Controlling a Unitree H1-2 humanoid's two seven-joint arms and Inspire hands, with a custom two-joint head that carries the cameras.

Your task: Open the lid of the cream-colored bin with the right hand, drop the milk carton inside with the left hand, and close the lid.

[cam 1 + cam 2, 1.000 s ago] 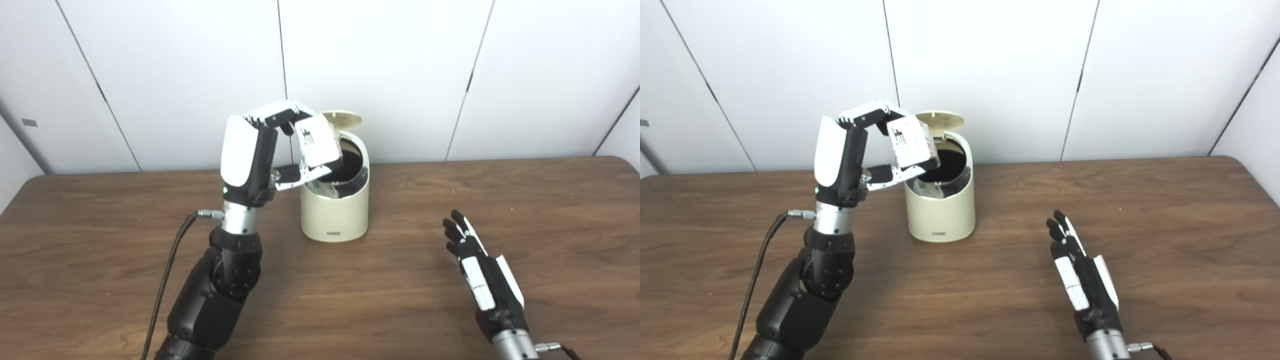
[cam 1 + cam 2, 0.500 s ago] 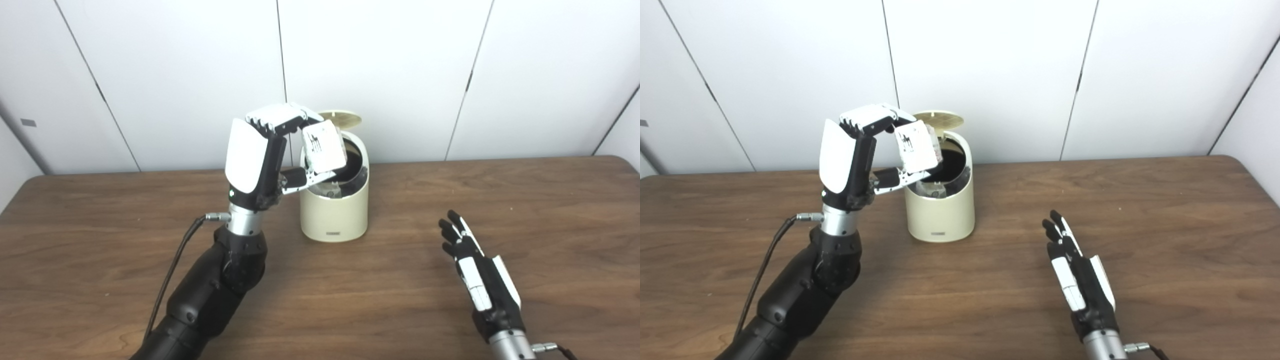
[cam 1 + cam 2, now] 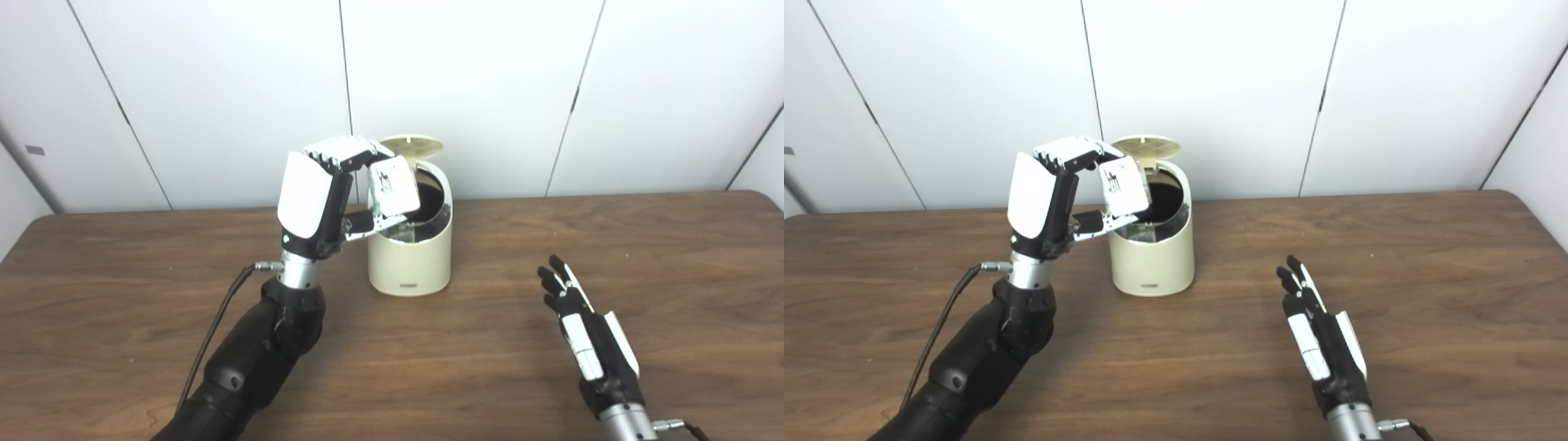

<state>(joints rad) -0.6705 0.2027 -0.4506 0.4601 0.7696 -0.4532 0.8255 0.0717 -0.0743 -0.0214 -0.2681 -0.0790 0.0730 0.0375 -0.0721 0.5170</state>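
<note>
The cream-colored bin stands at the back middle of the table with its round lid tipped up and its dark inside showing. My left hand is raised at the bin's left rim, shut on the white milk carton, which hangs tilted over the left part of the opening. Some light object lies inside the bin near the front rim. My right hand hovers low over the table to the bin's right, open, fingers straight and holding nothing.
The brown wooden table spreads around the bin, with white wall panels behind it. A black cable trails from the left wrist down toward the front edge.
My left hand has carried the carton a little lower and closer to the bin's left rim. The right hand has hardly shifted.
</note>
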